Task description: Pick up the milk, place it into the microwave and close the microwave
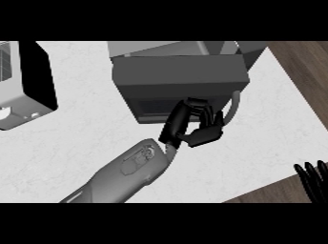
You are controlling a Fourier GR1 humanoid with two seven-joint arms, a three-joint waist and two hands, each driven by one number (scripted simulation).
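Microwave [179, 78]: dark grey box at the back of the white counter [68, 143], its door still partly open, pale handle on its right side. Left hand [199, 126]: raised against the door front, fingers relaxed and loosely spread, holding nothing; milk not visible anywhere. Right hand [320, 180]: open, fingers up, at the lower right edge; toaster [15, 83] far left.

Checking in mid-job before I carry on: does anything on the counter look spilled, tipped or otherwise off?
Nothing spilled or tipped. The microwave and toaster sit squarely on the counter. The left hand is at the microwave's front; the right hand rests open at the lower right. No milk is visible.
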